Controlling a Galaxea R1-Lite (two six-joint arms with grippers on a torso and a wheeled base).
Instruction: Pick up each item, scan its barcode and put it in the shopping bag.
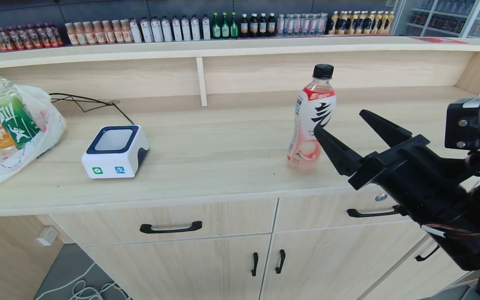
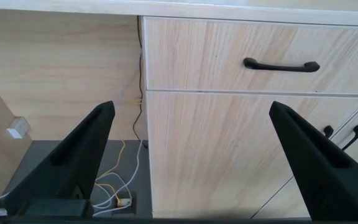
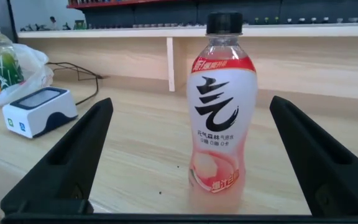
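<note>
Head view: a clear plastic bottle with pink label and black cap point(image 1: 313, 121) stands upright on the light wood desk point(image 1: 223, 166). The right end effector point(image 1: 341, 121) sits just beside it, fingers spread and released, gripping nothing. Well to the left sits a white and blue cube scanner point(image 1: 115, 152), and past that a translucent white shopping bag point(image 1: 50, 121) with a green and orange labelled bottle point(image 1: 0, 110) inside.

Left wrist view: the left end effector point(image 2: 191, 106) is wide open and empty, facing a wooden drawer front with black handle point(image 2: 281, 65) below the desk top.

Right wrist view: the pink-labelled bottle is framed between the open fingers, upright on the desk.
</note>
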